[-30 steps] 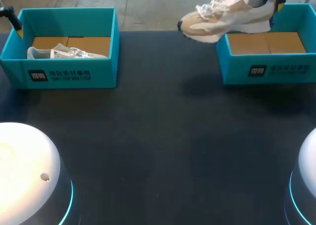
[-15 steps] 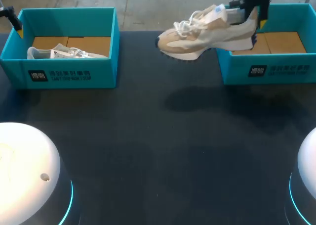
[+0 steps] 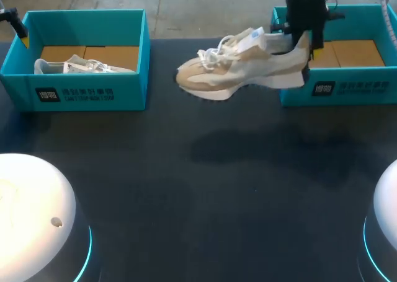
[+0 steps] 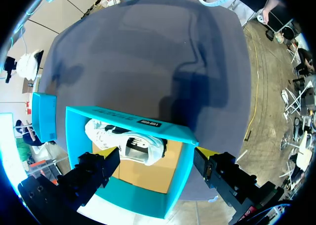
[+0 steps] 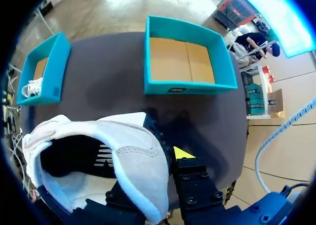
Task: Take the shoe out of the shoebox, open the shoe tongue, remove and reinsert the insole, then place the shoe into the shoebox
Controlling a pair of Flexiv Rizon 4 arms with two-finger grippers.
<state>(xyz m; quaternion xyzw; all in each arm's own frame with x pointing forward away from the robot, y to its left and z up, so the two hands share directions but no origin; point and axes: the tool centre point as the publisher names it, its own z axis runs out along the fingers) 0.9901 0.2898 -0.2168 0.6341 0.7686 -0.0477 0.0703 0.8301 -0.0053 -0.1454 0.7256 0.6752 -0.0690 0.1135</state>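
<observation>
Dark tabletop (image 3: pixel 186 189) waits below the beige-and-white suede sneaker (image 3: pixel 242 74), hanging just beside the right-hand teal cardboard shoebox (image 3: pixel 372 87); your right fingers (image 5: pixel 183 154) clench its heel (left fingers (image 4: pixel 94 173) stand spread apart). Lower it level, sole down, before letting go.

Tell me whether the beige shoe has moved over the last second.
Yes. The beige shoe has shifted left and toward the camera, from the far left corner of the right shoebox to past its near left corner.
</observation>
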